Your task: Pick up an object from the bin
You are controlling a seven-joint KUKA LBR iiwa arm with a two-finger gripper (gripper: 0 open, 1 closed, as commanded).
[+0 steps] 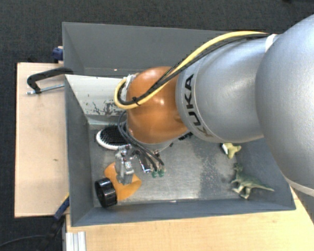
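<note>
Lying along the bin wall [172, 207]: orange bottle [131, 189], black cap [105, 191] leftward.
</note>
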